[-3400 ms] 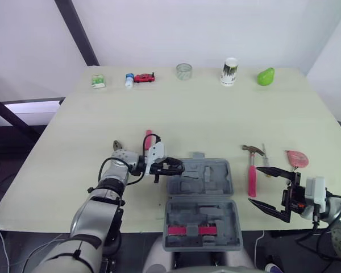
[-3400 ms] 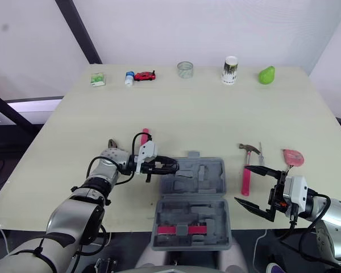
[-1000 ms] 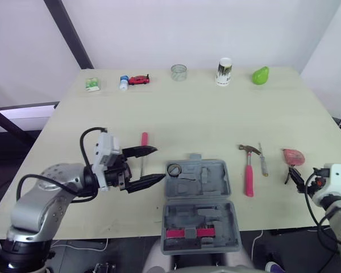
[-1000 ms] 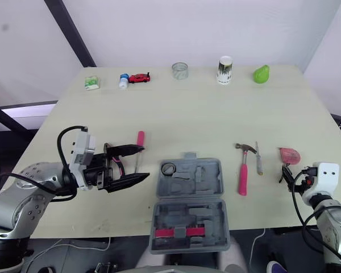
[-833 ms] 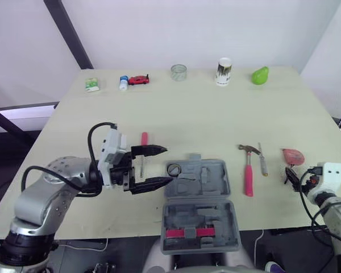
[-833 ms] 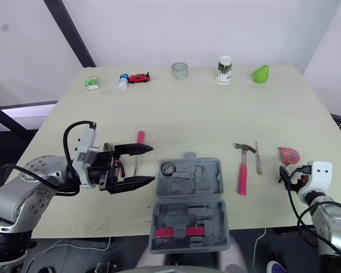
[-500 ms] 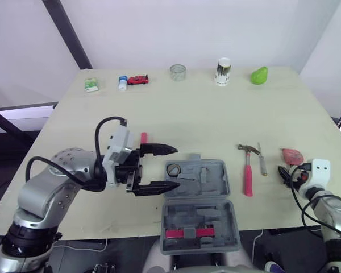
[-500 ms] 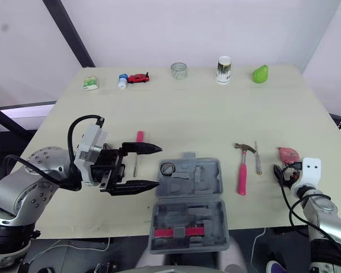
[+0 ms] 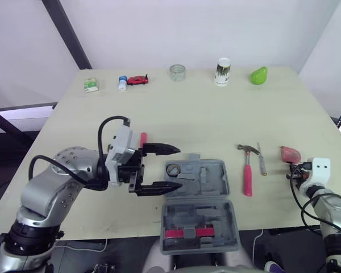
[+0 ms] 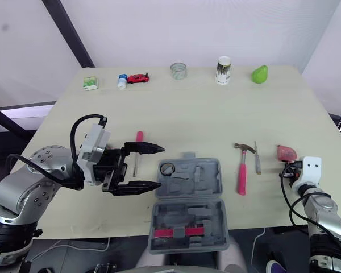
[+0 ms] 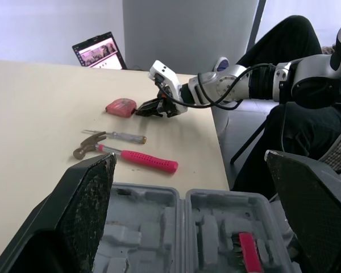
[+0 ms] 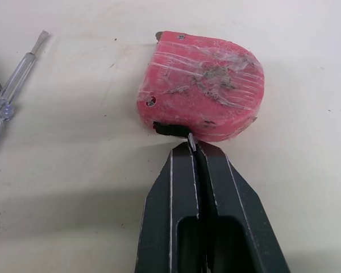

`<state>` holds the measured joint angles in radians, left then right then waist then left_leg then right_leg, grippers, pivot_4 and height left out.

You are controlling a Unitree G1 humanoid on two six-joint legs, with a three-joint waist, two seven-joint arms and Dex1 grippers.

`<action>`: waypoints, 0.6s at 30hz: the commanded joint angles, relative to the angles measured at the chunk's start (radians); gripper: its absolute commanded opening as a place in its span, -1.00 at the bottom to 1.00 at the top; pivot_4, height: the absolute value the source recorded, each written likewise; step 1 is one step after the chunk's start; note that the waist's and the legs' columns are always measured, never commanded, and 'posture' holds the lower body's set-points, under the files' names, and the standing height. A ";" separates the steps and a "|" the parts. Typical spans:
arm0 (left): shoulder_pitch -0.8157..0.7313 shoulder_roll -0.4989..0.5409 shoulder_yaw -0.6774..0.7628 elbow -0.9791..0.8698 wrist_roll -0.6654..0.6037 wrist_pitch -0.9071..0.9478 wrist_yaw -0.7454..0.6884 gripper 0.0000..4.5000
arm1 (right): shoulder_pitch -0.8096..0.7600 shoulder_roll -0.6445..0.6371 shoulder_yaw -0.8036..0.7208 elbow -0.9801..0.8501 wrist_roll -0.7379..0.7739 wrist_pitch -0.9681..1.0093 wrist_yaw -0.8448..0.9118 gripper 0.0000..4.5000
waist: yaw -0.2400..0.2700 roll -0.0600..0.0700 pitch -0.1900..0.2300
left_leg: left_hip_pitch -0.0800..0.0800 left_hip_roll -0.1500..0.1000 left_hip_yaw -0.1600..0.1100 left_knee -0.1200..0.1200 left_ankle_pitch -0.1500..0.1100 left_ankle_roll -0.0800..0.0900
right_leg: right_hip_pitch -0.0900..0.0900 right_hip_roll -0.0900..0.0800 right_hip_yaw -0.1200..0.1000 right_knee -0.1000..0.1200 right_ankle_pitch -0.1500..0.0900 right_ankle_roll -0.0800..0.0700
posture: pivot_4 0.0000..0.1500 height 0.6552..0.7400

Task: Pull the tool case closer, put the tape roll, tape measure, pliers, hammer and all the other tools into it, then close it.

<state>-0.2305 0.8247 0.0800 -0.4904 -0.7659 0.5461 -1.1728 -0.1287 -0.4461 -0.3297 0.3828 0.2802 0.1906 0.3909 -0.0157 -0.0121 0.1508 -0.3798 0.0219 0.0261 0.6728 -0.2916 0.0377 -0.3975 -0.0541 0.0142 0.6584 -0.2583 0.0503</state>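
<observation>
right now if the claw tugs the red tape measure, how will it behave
The right claw looks shut on the end hook of the tape measure, so pulling may draw the blade out rather than lift the body. The body looks hard and rounded, wrapped in glossy film, so probably stiff but slippery. Lying flat, it should slide, not roll.

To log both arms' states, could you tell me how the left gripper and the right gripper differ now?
The left gripper has its jaws wide open; the right gripper has its jaws closed, apparently pinching the tab of the red plastic tape measure. The left gripper hovers empty beside the open grey plastic tool case; the right gripper sits near the right edge of the pale table. Both have black jaws.
</observation>
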 commanded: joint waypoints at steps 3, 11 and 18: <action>0.008 -0.005 0.002 -0.023 0.002 -0.031 -0.009 1.00 | 0.080 -0.007 0.023 -0.126 0.002 0.053 0.029 -0.97 | 0.001 0.000 0.000 | 0.000 0.000 -0.001 0.000 0.000 0.000 | 0.000 0.000 0.000 0.000 0.000 0.000 | 1.00 1.00; 0.012 -0.014 -0.009 -0.030 0.002 -0.043 -0.017 1.00 | 0.319 -0.004 0.059 -0.478 0.030 0.191 0.051 -0.97 | 0.004 0.000 0.000 | -0.001 0.000 -0.001 0.000 0.000 0.000 | 0.000 0.000 -0.001 0.000 0.000 0.000 | 1.00 1.00; -0.001 -0.020 -0.023 -0.021 0.003 -0.048 -0.036 1.00 | 0.583 -0.034 0.111 -0.764 0.046 0.256 0.121 -0.97 | 0.006 0.000 0.000 | -0.001 0.000 -0.001 0.000 0.000 0.000 | 0.000 0.000 -0.001 0.000 0.000 0.000 | 1.00 1.00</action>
<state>-0.2194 0.8092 0.0558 -0.4916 -0.7507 0.5140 -1.2006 0.4349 -0.4682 -0.2229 -0.3217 0.3168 0.4361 0.4952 -0.0096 -0.0118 0.1510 -0.3805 0.0223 0.0247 0.6725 -0.2917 0.0379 -0.3977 -0.0541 0.0126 0.6579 -0.2588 0.0504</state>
